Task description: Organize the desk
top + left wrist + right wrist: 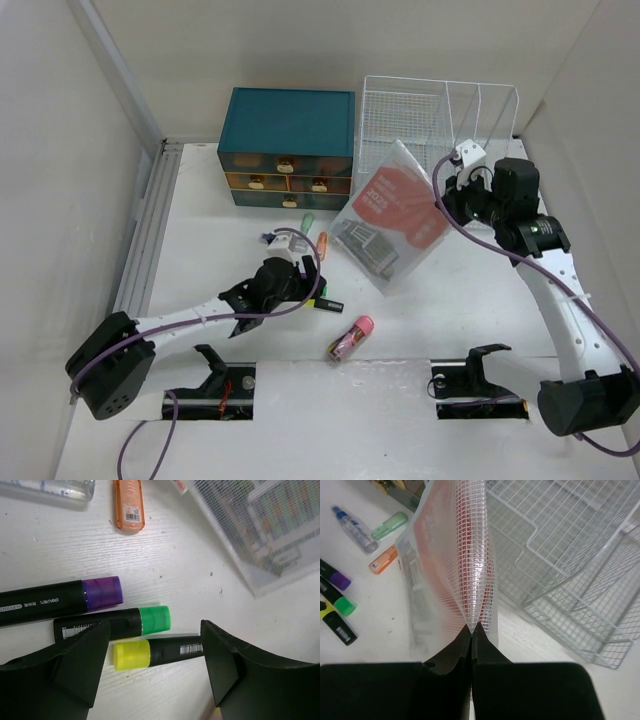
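The white desk [480,300] holds scattered stationery. My left gripper [306,276] is open and low over three black highlighters: purple-capped [102,592], green-capped [154,620] and yellow-capped [132,655]. The yellow one lies between my left fingers [82,660], untouched. My right gripper [447,196] is shut on the edge of a clear mesh pouch [390,215] with a red booklet inside. It holds the pouch tilted up off the desk beside the white wire basket [440,120]. In the right wrist view the jaws [472,626] pinch the pouch seam [470,555].
A teal drawer cabinet [288,145] stands at the back. An orange eraser-like stick [129,502], a pale green stick [390,525] and a small clear bottle [355,529] lie near it. A pink tube [350,338] lies near the front. A grey rail [145,230] runs along the left edge.
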You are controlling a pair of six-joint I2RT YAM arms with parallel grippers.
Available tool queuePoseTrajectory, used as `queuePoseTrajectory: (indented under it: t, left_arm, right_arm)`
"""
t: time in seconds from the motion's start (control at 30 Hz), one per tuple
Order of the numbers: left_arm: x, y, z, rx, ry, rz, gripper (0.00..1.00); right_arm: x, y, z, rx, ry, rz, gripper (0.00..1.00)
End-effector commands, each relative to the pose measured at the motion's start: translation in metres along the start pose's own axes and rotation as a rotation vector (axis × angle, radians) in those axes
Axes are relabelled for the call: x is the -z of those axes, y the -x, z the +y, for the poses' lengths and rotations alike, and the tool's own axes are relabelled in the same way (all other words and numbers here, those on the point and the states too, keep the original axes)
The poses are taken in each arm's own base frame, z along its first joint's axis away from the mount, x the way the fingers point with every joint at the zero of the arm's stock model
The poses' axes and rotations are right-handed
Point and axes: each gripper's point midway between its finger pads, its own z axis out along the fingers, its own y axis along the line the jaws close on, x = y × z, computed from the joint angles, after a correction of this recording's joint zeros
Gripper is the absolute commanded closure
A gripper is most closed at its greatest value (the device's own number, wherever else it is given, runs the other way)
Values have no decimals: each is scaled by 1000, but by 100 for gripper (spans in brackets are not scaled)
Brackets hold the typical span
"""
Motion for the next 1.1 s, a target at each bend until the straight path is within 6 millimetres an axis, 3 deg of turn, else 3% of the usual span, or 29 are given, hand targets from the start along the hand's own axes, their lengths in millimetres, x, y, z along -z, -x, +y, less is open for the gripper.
queuePoseTrajectory:
  t: [0.0, 0.13, 0.3, 0.37, 0.43, 0.53, 0.6, 0.63, 0.73, 0.77, 0.87, 0.93, 1.07]
  left_arm:
    - [6, 27, -16, -13, -35, -62, 30]
    - [11, 36, -22, -25, -62, -95, 30]
    - [20, 72, -50, -68, -157, -211, 29]
    - [26, 96, -67, -97, -203, -283, 27]
    - [28, 113, -70, -109, -226, -330, 24]
    - [40, 161, -88, -123, -305, -446, 24]
    - [42, 175, -88, -122, -337, -471, 24]
    - [41, 186, -79, -97, -335, -490, 24]
    - [51, 198, -91, -92, -470, -531, 24]
    - [47, 197, -86, -98, -476, -526, 24]
    - [44, 187, -97, -145, -576, -475, 26]
    - [53, 182, -111, -188, -670, -467, 26]
    - [64, 165, -122, -245, -780, -437, 27]
  right_arm:
    - [26, 49, -12, 97, -72, -123, 100]
    - [40, 64, -6, 178, -79, -134, 100]
    - [60, 80, 10, 309, -43, -173, 100]
    - [59, 78, 18, 324, 4, -175, 100]
    - [60, 77, 25, 343, 35, -169, 100]
    - [68, 85, 37, 386, 73, -202, 100]
    - [73, 88, 42, 407, 87, -220, 100]
    - [79, 92, 43, 414, 81, -238, 100]
    - [89, 99, 50, 429, 91, -272, 100]
    - [91, 103, 54, 437, 104, -287, 100]
    - [94, 107, 56, 441, 110, -299, 100]
    - [98, 108, 59, 445, 116, -310, 100]
    - [100, 111, 59, 448, 113, -318, 100]
